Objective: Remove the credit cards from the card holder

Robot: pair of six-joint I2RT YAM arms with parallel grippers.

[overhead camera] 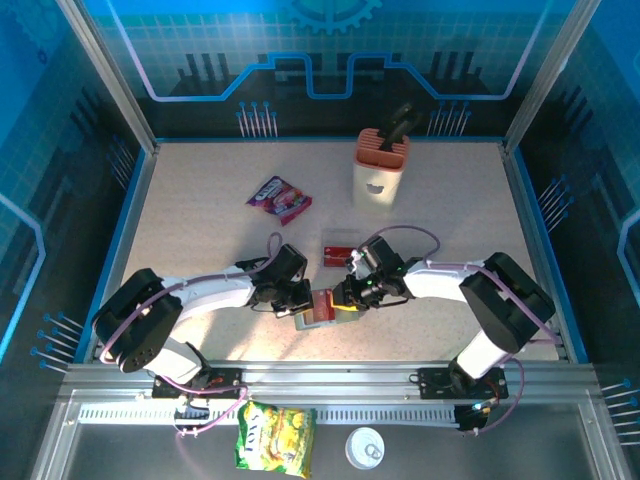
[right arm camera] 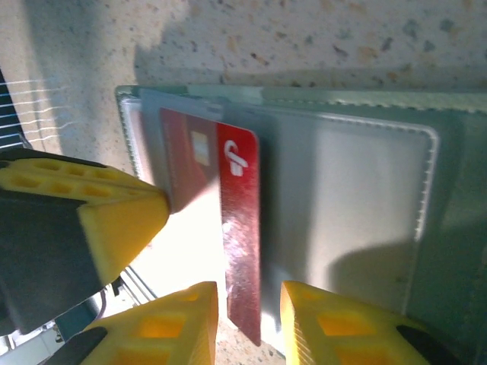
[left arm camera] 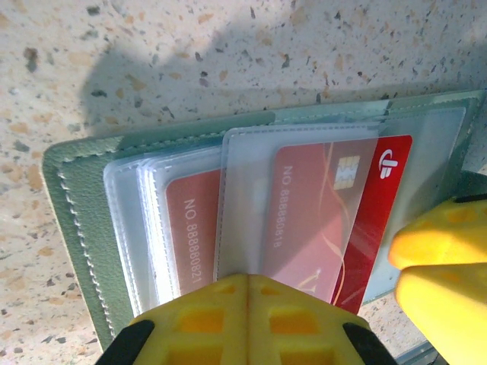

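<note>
The card holder point(left arm camera: 76, 198) lies open on the table, grey-green outside with clear sleeves inside. One red credit card point(left arm camera: 388, 198) sticks part way out of the front sleeve, and a second red card point(left arm camera: 194, 228) sits deeper in another sleeve. My left gripper point(left arm camera: 247, 285) is shut, its tips pressed onto the front sleeve's edge. My right gripper point(right arm camera: 247, 304) is open and straddles the bare end of the protruding card point(right arm camera: 240, 243), with a gap on each side. From above, both grippers meet over the holder point(overhead camera: 303, 322) near the front edge. Another red card point(overhead camera: 339, 254) lies in a clear box behind them.
A purple-red snack packet point(overhead camera: 279, 198) lies at the middle left and a beige knife block point(overhead camera: 381, 168) stands at the back. A yellow-green bag point(overhead camera: 275, 437) and a white lid point(overhead camera: 365, 448) rest below the front rail. Framed walls close in the table.
</note>
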